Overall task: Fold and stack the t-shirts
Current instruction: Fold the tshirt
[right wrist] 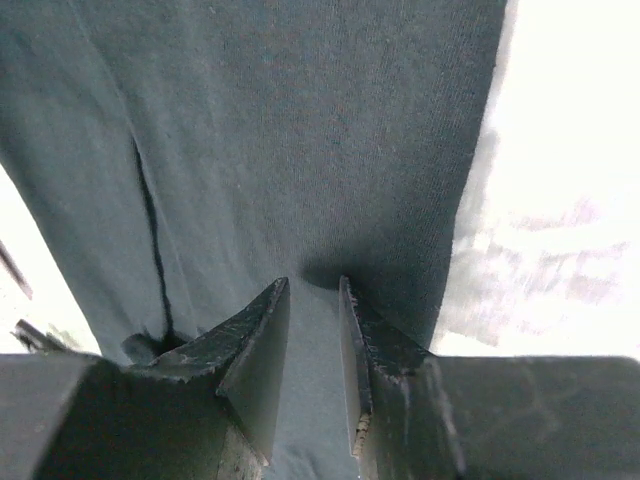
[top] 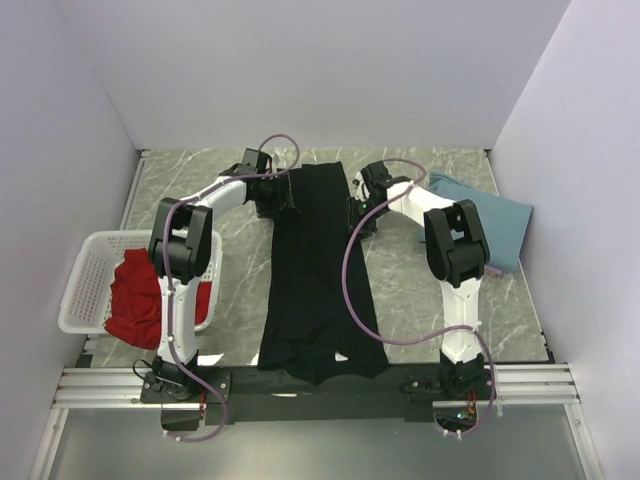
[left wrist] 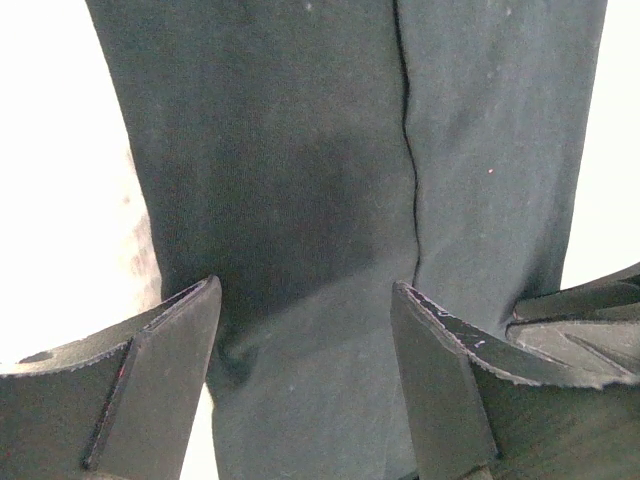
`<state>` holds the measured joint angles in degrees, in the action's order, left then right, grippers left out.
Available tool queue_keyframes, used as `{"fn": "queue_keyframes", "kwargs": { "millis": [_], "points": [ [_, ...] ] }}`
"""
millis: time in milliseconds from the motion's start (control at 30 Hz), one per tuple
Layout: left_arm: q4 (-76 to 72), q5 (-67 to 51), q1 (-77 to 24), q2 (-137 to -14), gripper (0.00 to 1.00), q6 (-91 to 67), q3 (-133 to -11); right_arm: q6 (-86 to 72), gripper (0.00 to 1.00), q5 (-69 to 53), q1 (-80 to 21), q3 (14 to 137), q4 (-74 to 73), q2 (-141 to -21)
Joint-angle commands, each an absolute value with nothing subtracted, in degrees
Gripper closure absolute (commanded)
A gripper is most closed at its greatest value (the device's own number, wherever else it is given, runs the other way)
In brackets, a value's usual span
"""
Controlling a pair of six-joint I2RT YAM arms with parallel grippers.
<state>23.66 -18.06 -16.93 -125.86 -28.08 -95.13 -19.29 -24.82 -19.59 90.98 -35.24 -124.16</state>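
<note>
The black shirt (top: pixel 315 270) lies lengthwise on the surface (top: pixel 420 300) between the 2 arms. The blue shirt (top: pixel 500 225) sits far right. The red shirt (top: pixel 135 300) lies in the basket (top: pixel 85 270) at left. The left pincer (left wrist: pixel 305 290) stands apart over black cloth. The right pincer (right wrist: pixel 313 285) is nearly together with cloth in the gap; I cannot tell if it grips.

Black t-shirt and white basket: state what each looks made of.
Black t-shirt: soft knit cloth, matte; fine weave and limp folds show in the wrist views. Basket: probably rigid white plastic, with latticed walls.
</note>
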Motion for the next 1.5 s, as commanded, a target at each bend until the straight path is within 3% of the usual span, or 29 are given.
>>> {"fn": "queue_keyframes", "kwargs": {
  "millis": [0, 200, 467, 833, 1133, 1467],
  "points": [
    [26.10, -16.96, -18.19, -122.88, 0.25, -26.54, -90.36, -17.67, 0.65, -22.94, -20.21, 81.41, -37.36, -123.05],
    [24.61, -15.82, -19.68, -118.66, 0.25, -27.07, -83.59, -18.19, 0.66, -24.26, -21.88, 71.56, -34.72, -117.34],
    [25.66, -16.78, -20.74, -114.35, 0.25, -27.95, -81.65, -19.16, 0.65, -22.59, -23.64, 69.52, -35.85, -111.01],
    [30.06, -16.35, -19.87, -117.15, 0.23, -28.83, -101.49, -17.67, 0.63, -17.76, -19.17, 92.09, -47.28, -108.98],
    [29.71, -13.10, -16.35, -130.16, 0.26, -28.92, -116.88, -17.49, 0.62, -13.36, -13.10, 112.66, -40.97, -124.61],
    [25.32, -6.85, -12.75, -135.52, 0.27, -30.76, -118.39, -22.23, 0.60, -14.94, -10.64, 124.28, -31.91, -135.79]
  ]
}}
